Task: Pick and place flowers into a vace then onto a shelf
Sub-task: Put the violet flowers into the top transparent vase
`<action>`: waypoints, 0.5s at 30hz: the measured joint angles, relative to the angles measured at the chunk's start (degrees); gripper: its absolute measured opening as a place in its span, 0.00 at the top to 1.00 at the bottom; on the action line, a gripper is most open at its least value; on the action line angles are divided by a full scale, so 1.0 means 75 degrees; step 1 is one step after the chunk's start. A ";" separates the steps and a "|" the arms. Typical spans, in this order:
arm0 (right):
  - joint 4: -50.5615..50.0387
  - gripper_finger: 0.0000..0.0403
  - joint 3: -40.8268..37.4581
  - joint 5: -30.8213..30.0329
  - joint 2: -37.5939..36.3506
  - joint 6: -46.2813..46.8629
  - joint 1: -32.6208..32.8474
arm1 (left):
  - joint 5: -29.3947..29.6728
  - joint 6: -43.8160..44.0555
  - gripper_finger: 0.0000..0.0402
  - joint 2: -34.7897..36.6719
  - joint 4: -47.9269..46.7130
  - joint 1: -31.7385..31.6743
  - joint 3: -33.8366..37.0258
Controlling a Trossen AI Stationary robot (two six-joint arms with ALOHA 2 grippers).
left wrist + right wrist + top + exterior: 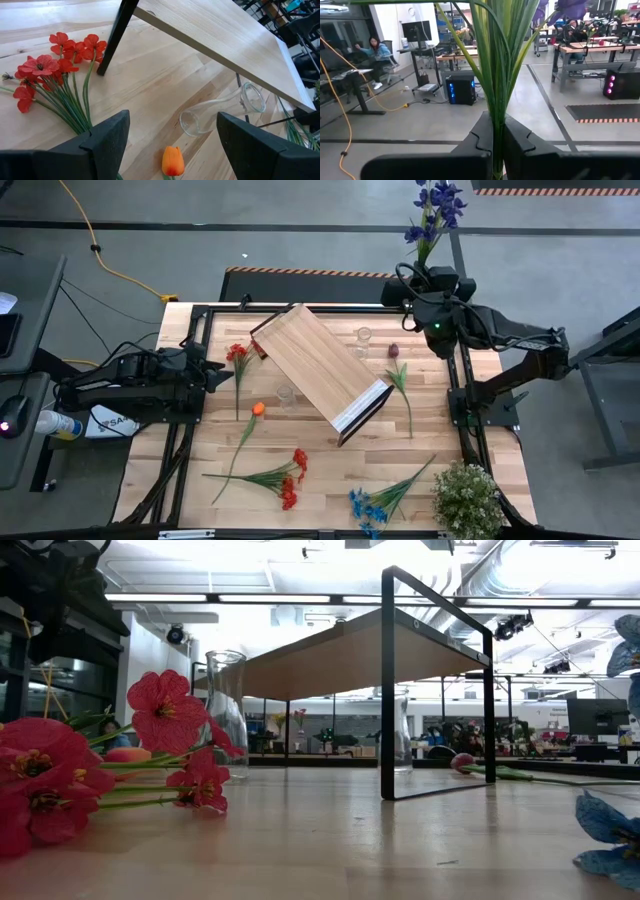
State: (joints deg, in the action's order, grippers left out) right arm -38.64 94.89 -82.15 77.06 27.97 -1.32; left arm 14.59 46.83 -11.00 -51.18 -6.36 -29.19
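At the table's left edge we see the left gripper (213, 372) with its fingers (107, 137) spread wide and holding nothing, hovering just left of a bunch of red flowers (237, 354) that lies flat on the wood. Just right of those, a single orange flower (258, 409) lies beside a clear glass vase (220, 112) standing next to the shelf (318, 368). The shelf sits in the middle of the table, turned at a slant, its light-wood board raised on a dark frame and its white end edge towards the near right. Nearer to us lie another spray of red blooms (291, 480) and a blue flower (369, 507), and right of the shelf a dark maroon flower (394, 351) on its long stem. At the far right corner the right gripper (497, 145) is pressed together on the green stems of a purple flower (436, 204), lifted above the table. A bushy pale-green potted plant (467, 497) stands at the near right corner.
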 joint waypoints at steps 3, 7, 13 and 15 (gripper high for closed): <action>-0.0001 0.98 0.0000 0.0000 0.0000 0.0000 0.0000 | 0.0004 0.0000 0.17 -0.0001 0.0000 -0.0001 0.0000; -0.0001 0.98 0.0000 0.0000 0.0000 0.0003 0.0000 | 0.0032 0.0000 0.17 0.0000 0.0000 0.0002 0.0000; -0.0001 0.98 0.0000 0.0090 0.0000 0.0045 0.0000 | 0.0029 0.0000 0.17 -0.0001 0.0000 -0.0001 0.0000; -0.0003 0.98 -0.0013 0.0181 0.0001 0.0034 -0.0003 | 0.0029 0.0000 0.17 -0.0001 0.0000 0.0002 0.0000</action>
State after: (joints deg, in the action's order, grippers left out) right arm -38.66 94.80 -80.79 77.07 28.22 -1.34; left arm 14.81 46.83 -11.00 -51.18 -6.35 -29.19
